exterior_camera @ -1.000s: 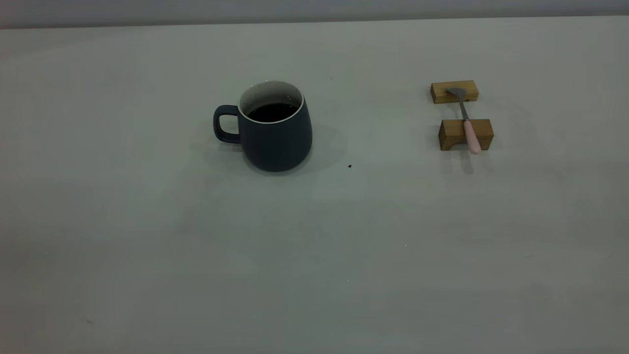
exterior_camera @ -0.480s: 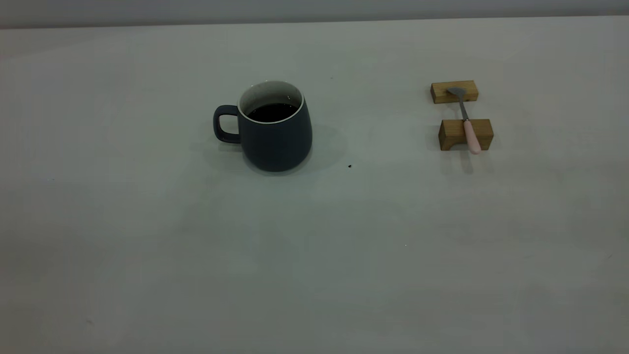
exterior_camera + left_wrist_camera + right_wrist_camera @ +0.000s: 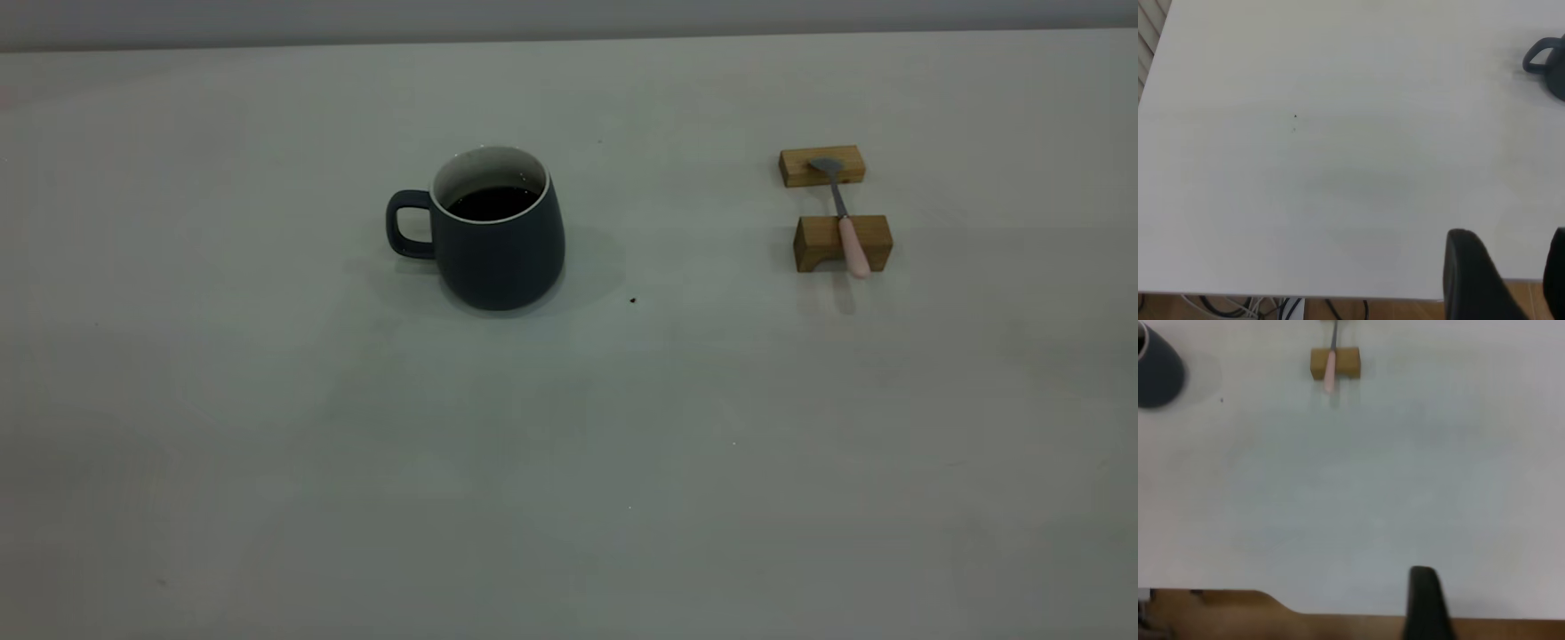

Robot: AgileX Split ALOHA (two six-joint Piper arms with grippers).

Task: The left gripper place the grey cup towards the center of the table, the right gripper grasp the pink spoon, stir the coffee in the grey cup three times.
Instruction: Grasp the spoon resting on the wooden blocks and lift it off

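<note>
Left gripper (image 3: 1508, 280) open, above table (image 3: 1338, 167) edge.

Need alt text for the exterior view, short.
A grey cup of dark coffee stands upright on an off-white table, handle pointing to the view's left. To its right, a pink spoon lies bridged across two small wooden blocks. No gripper is in view.
</note>
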